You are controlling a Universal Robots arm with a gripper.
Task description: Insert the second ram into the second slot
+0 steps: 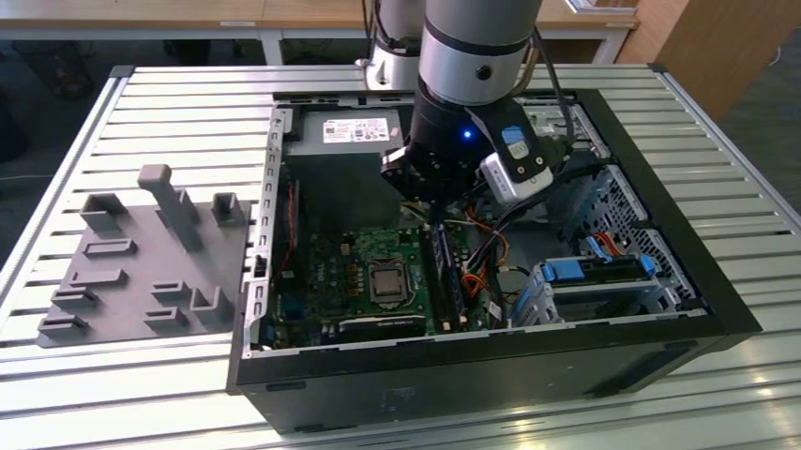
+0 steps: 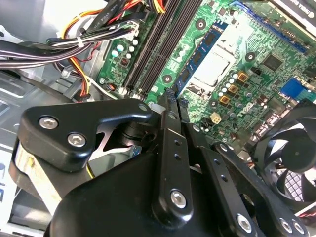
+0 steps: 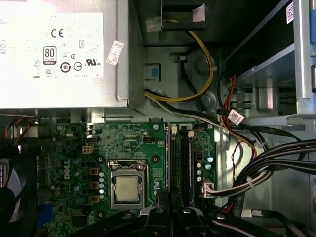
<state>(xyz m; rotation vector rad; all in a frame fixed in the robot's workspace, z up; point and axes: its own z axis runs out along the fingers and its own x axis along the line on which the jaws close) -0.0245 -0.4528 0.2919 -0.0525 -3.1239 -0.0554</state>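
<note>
Bench (image 1: 188,103): slatted metal, carrying everything. A grey fixture plate (image 1: 150,262) with upright holders sits on it at the exterior view's left.
Computer case (image 1: 501,375): black tower lying on its side with the side panel off, just to the exterior view's right of the plate.
Arm (image 1: 476,56): reaches straight down into the case from the far side.
Power supply (image 3: 59,54): at the far end of the case.
Motherboard (image 3: 128,143): green, flat on the case floor, with the CPU socket (image 3: 127,187) near its middle.
Memory slots (image 3: 178,158): long dark channels just to the exterior view's right of the socket, with a cable bundle (image 3: 266,163) beyond them. I cannot tell which slot is filled.
End effector (image 2: 173,96): fingers drawn nearly together, empty, just above what I take to be the top edge of the second ram.
Second ram (image 2: 197,57): dark-blue stick with small chips, standing on the board below the fingertips. It is in one of the slots and seemingly seated (its lower edge is hard to make out).
Handling: probably light and stiff, but thin and brittle if twisted. The smooth faces may slide in a pinch.
Hold: best by the long top edge or the short ends, away from the chips and the contact edge, kept square to the slot.
</note>
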